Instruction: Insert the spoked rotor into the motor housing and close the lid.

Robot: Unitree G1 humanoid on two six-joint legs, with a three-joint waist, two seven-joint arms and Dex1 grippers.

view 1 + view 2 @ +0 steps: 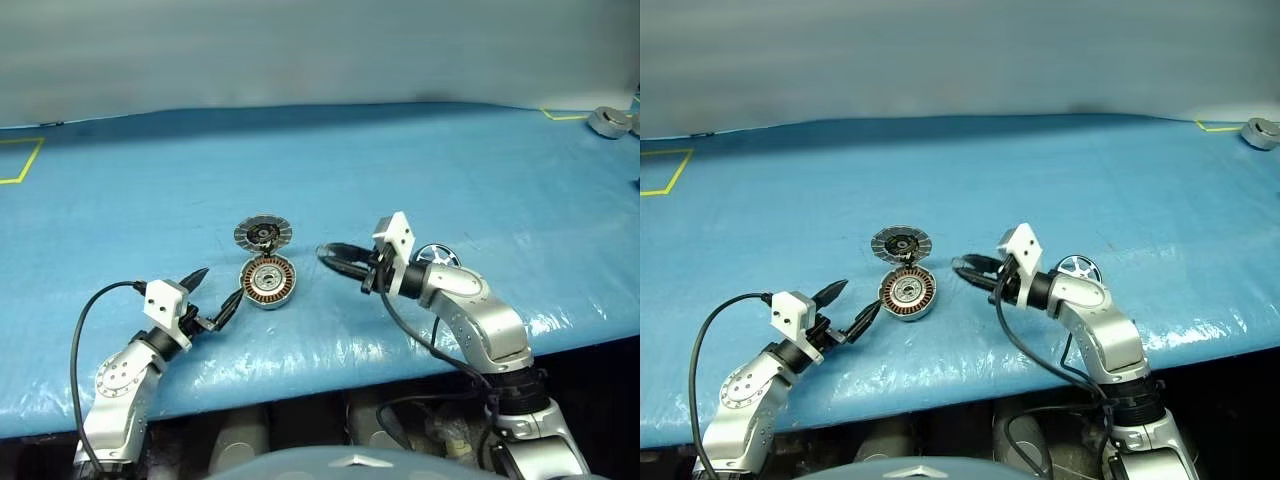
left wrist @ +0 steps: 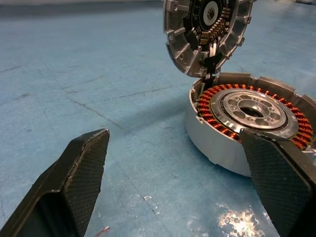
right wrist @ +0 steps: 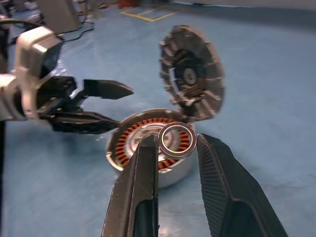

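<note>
Blue desk [image 1: 400, 170] carries the housing [image 1: 268, 282], lid [image 1: 262, 234] raised, just ahead of the wide-open left gripper [image 1: 220, 287]. The rotor [image 1: 440, 256] lies behind the right gripper [image 1: 324, 255], which pinches a thin ring [image 3: 177, 140]. Best to centre the ring level over the hub before releasing.

Upright lid [image 1: 262, 234] blocks motor housing [image 1: 268, 282] far side.

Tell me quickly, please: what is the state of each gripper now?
Left gripper: open, holding nothing, beside the motor housing.
Right gripper: shut on a thin metal ring.
</note>
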